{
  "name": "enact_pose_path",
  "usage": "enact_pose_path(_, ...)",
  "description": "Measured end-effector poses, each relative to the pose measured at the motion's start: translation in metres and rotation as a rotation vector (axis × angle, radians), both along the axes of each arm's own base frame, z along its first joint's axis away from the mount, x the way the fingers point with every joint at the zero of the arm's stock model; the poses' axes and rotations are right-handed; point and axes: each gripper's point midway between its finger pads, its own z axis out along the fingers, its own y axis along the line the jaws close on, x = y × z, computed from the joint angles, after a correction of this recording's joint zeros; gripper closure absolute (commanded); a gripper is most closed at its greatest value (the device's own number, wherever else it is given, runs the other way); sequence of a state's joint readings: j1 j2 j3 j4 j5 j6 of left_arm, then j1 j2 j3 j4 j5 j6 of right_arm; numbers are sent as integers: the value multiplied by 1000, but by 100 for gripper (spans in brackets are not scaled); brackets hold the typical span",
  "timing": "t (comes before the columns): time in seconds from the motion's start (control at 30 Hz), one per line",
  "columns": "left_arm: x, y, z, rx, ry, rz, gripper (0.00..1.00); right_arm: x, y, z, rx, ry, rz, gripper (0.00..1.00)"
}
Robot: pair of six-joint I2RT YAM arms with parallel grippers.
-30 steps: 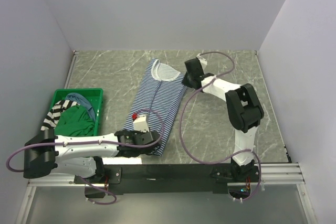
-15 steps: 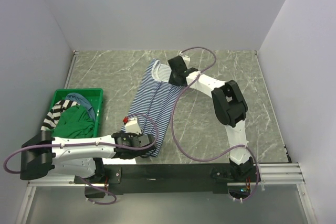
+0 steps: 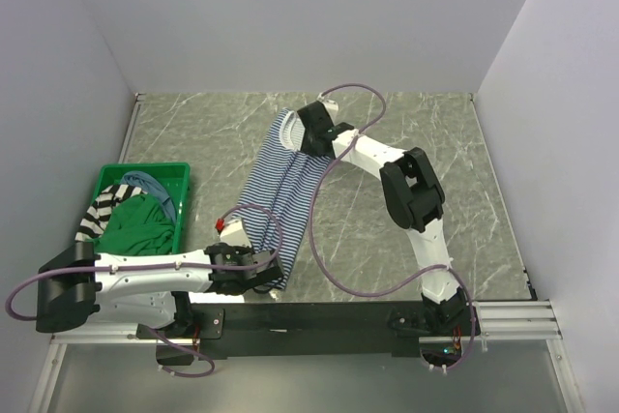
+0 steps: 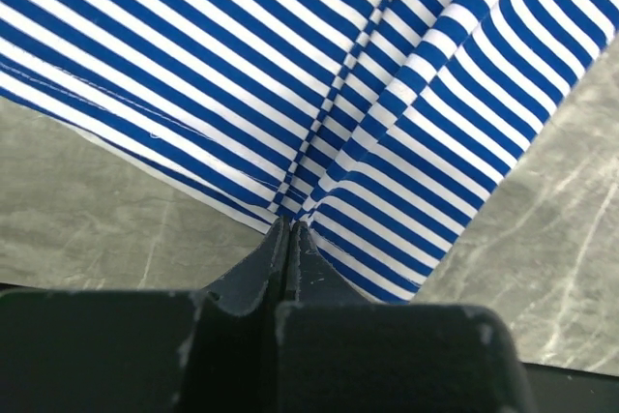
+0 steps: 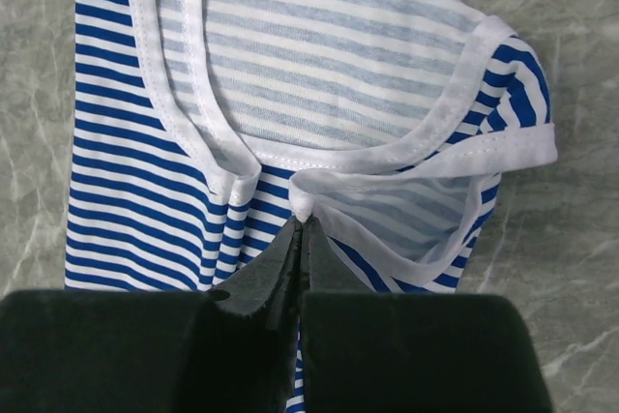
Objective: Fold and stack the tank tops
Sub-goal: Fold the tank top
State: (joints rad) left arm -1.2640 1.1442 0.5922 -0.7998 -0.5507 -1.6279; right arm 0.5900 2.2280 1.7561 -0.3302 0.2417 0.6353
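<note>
A thin navy-white striped tank top [image 3: 283, 186] lies lengthwise on the marble table, its right side drawn over toward the left. My left gripper [image 3: 259, 270] is shut on its near hem [image 4: 290, 215], the cloth fanning out from the pinch. My right gripper [image 3: 311, 132] is shut on the white-bound armhole edge [image 5: 304, 202] at the far end, next to the neckline. A green tank top [image 3: 138, 224], a bold black-white striped one [image 3: 104, 205] and a dusty blue one [image 3: 155, 186] sit heaped in the bin.
The green plastic bin [image 3: 179, 173] stands at the left of the table, beside the left arm. Grey walls close in the table at the back and both sides. Bare marble [image 3: 416, 142] shows to the right of the striped top.
Both grippers have moved left with the striped top's right edge, folding it over the left half. The top now looks narrower. The right arm has stretched further across.
</note>
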Motion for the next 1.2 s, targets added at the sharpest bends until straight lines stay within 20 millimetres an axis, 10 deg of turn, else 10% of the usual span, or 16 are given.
enact_pose_path(0.87,3,21,-4,32,-1,94,99,5,27,-7,63,-8,61,93)
enact_pose_path(1.2,0,28,4,53,4,87,61,9,36,-8,89,-27,94,54)
